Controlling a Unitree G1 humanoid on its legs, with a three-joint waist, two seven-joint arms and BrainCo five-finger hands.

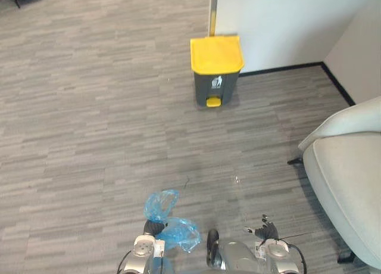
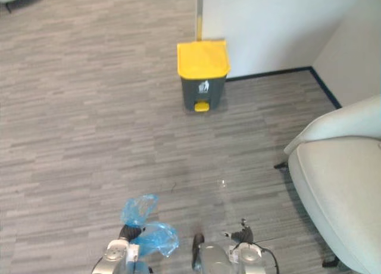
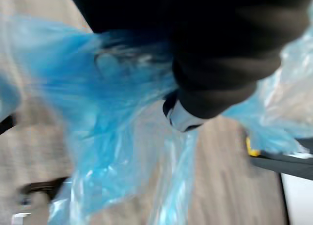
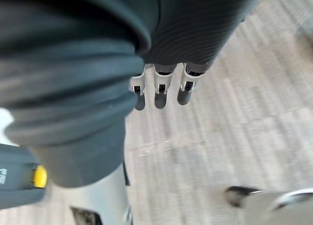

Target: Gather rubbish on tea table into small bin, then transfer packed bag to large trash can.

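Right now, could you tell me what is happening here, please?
The robot's left hand grips a blue bag, held low in front of it. The bin with the yellow lid stands shut by the wall, some way ahead. The right hand is open and holds nothing. A pale armchair sits to the right.

Left hand (image 1: 153, 227): low at the left of the head views, dark-covered wrist pointing forward, closed on the bunched neck of a blue bag (image 1: 178, 231), held off the floor. Right hand (image 1: 266, 231): low at the right, about level with the left, holding nothing; fingers (image 4: 160, 90) straight, side by side, touching nothing.
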